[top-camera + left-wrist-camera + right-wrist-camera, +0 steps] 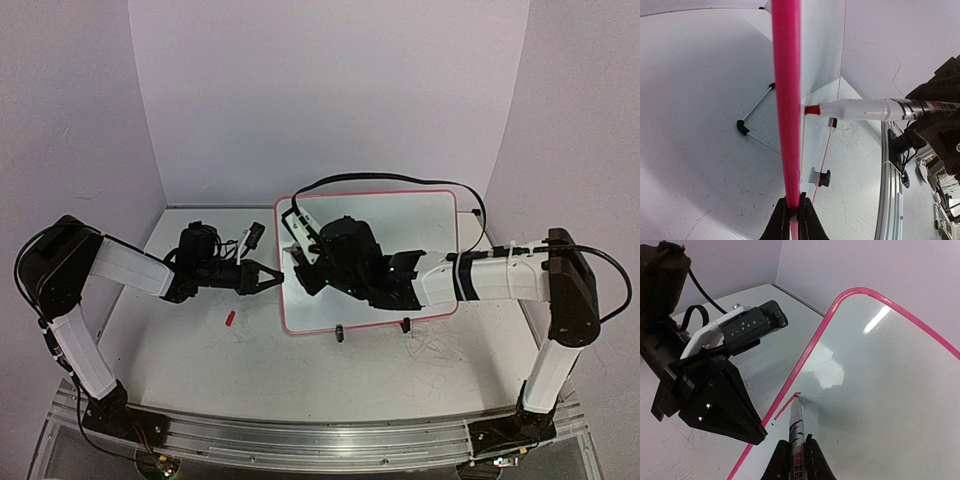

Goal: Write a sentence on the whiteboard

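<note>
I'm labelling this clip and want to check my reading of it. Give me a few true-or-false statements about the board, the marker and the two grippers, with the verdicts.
1. The left gripper is clamped on the edge of the whiteboard. True.
2. The right gripper holds a marker with its tip on the whiteboard. True.
3. A whole sentence is written on the whiteboard. False: there is only a short red stroke near the clamped edge.
4. The marker writes in black. False: its tip and the stroke are red.
5. The marker is capped. False: its tip is bare.
</note>
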You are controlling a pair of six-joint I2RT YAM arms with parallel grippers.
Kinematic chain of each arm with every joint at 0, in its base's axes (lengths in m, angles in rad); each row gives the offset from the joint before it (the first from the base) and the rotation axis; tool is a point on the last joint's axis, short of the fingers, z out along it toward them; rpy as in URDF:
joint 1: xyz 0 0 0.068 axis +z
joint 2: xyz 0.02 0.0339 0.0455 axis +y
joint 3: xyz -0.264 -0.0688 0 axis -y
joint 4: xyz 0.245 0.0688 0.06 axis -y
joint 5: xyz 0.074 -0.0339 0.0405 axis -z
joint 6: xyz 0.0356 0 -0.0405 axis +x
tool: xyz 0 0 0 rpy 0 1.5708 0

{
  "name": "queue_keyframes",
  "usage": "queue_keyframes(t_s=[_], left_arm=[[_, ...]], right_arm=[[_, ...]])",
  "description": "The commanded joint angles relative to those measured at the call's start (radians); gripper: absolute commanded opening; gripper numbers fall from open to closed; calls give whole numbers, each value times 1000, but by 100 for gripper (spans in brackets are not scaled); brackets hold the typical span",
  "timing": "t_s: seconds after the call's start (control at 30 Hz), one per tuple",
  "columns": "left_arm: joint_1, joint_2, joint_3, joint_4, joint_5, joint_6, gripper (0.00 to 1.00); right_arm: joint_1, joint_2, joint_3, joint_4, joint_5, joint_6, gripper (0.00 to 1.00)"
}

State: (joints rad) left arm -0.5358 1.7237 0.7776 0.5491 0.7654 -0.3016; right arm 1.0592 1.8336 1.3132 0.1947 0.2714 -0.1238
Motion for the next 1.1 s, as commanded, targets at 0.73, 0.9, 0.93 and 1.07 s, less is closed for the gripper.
queue_keyframes(t_s=[0.73,0.9,0.93,1.07], left_arm=[[-4,-40,25,1,10,36,0],[-5,-40,25,0,11,36,0],[-5,-41,24,0,11,36,0],[-4,-43,21,-2,9,38,0]], right_arm=[[-4,-45,-95,-6,-2,70,0],[-4,-44,-92,-6,-6,71,0],[-4,-45,-92,-7,-7,71,0],[-4,-48,-93,-7,-2,71,0]])
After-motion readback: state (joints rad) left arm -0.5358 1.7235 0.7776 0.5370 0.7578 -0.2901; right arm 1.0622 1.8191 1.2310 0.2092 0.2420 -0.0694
